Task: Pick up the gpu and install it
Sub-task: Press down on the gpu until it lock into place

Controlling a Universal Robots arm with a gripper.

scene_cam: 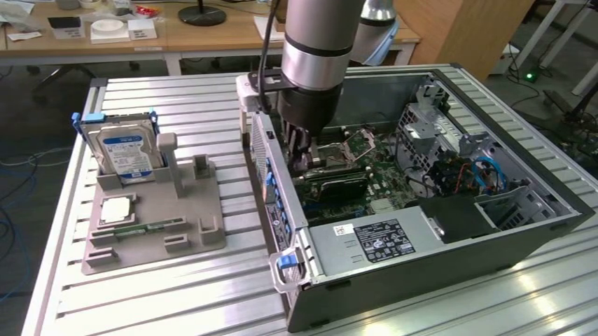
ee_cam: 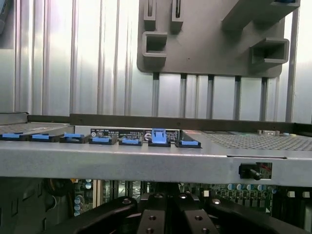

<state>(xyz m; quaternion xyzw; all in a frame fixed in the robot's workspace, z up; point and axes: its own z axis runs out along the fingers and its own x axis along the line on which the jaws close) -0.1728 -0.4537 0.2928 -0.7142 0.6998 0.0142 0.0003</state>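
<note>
The gpu (scene_cam: 338,185), a dark flat card, stands on edge over the green motherboard (scene_cam: 393,178) inside the open computer case (scene_cam: 374,241). My gripper (scene_cam: 304,166) reaches down into the case from the arm and meets the card's end nearest the case's side wall. In the wrist view its black fingers (ee_cam: 151,219) are drawn together just below the case's grey edge (ee_cam: 146,161), with the card hidden beneath them.
On the exterior view's left a grey parts holder (scene_cam: 154,210) carries a silver hard drive with a blue label (scene_cam: 126,154), a processor chip (scene_cam: 114,208) and a memory stick (scene_cam: 150,227). Blue clips (ee_cam: 158,136) line the case wall. Cables and a drive cage (scene_cam: 467,175) crowd the case's far side.
</note>
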